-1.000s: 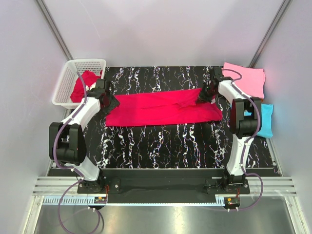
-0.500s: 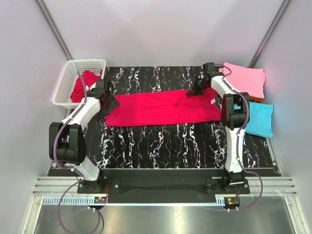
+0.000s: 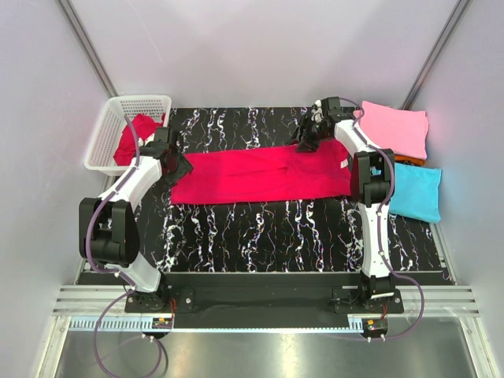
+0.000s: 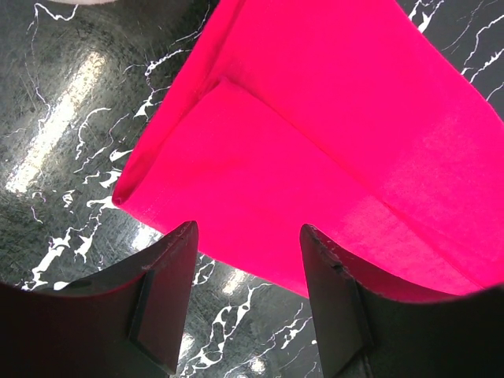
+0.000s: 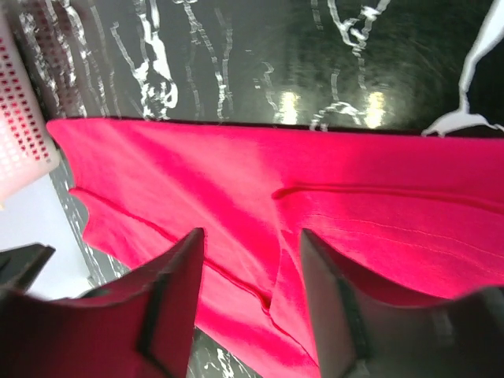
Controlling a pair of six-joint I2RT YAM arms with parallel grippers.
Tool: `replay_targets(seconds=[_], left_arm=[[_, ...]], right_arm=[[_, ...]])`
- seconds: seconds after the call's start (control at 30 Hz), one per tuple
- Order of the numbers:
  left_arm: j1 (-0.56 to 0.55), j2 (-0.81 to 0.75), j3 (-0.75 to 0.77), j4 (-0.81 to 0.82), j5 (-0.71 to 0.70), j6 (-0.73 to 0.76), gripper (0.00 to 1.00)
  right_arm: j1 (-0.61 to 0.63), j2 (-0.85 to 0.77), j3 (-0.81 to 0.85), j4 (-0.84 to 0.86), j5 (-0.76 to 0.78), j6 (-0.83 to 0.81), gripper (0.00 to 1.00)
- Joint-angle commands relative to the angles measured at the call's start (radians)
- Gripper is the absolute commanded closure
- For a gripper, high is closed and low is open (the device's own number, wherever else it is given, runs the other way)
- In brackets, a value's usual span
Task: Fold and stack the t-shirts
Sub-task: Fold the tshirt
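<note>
R end effector [image 3: 309, 135] just lets go: a sec ago clenched on right end of red t-shirt [image 3: 260, 175], now fingers apart, nothing between, pulled back twd far edge of worktop [image 3: 260, 236]. L end effector [image 3: 183, 167] still part open, over shirt's left end. Shirt lies flat, long strip, mid worktop. Prob that fold done, next fold due. Pink t-shirt [image 3: 398, 130], blue t-shirt [image 3: 417, 193] wait by right edge.

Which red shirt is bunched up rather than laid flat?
The crumpled red shirt inside the white basket, far left. The long red shirt lies flat across the table.
</note>
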Motion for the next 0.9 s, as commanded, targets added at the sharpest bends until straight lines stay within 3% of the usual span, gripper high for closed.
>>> replay_targets(seconds=[0.0,0.2,0.5,0.7,0.87], left_arm=[[0.004,-0.014,0.051,0.015,0.007,0.017,0.41],[0.002,0.089,0.142,0.029,0.149,0.135,0.40],[-0.001,0.317,0.322,-0.107,0.133,0.138,0.39],[-0.002,0.399,0.417,-0.216,0.046,0.133,0.39],[-0.008,0.440,0.434,-0.281,-0.005,0.137,0.38]], right_arm=[[0.008,-0.027,0.046,0.026,-0.064,-0.039,0.39],[0.009,-0.166,-0.062,0.036,0.066,-0.032,0.36],[0.008,-0.401,-0.380,-0.055,0.333,-0.044,0.33],[0.008,-0.404,-0.458,-0.128,0.434,-0.019,0.32],[0.008,-0.314,-0.388,-0.235,0.518,-0.022,0.32]])
